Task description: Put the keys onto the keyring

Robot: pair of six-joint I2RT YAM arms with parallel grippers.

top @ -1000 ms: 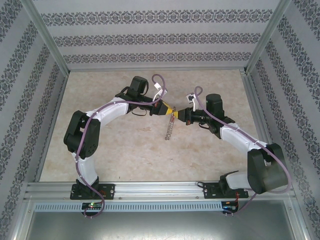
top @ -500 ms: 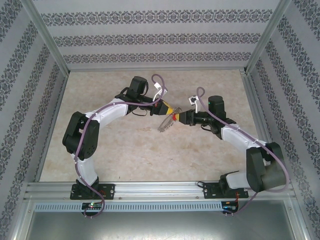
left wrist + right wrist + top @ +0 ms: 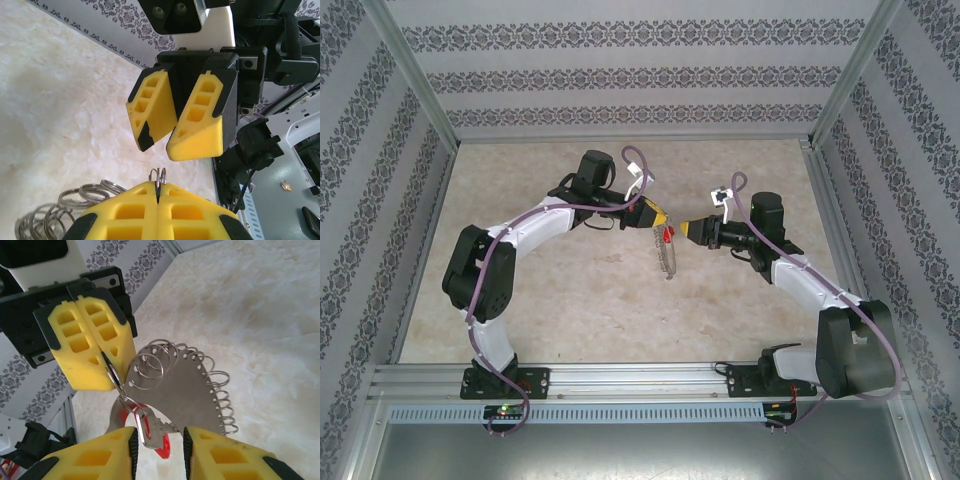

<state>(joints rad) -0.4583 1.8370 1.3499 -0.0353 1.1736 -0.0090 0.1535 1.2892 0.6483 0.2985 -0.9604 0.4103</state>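
My left gripper [image 3: 659, 221] is shut on a small wire ring [image 3: 159, 176] at its fingertips. From that ring hangs the keyring [image 3: 667, 260], a grey crescent of metal [image 3: 190, 390] fringed with many small split rings [image 3: 75, 202]. The key [image 3: 155, 432], silvery with a red head, hangs on a small ring linked to the one the left gripper [image 3: 102, 360] pinches. In the top view it shows as a red spot [image 3: 668, 235]. My right gripper [image 3: 688, 230] faces the left one at close range. Its jaws [image 3: 159, 440] stand open just short of the dangling key.
The marble-patterned table [image 3: 580, 300] lies below both arms. Patterned walls [image 3: 620, 75] and aluminium frame posts [image 3: 410, 70] enclose it. A metal rail [image 3: 640, 375] carrying the arm bases runs along the near edge.
My right gripper has opened and drawn back to the right. The keyring swung and now hangs straight down under the left gripper, which stayed shut.
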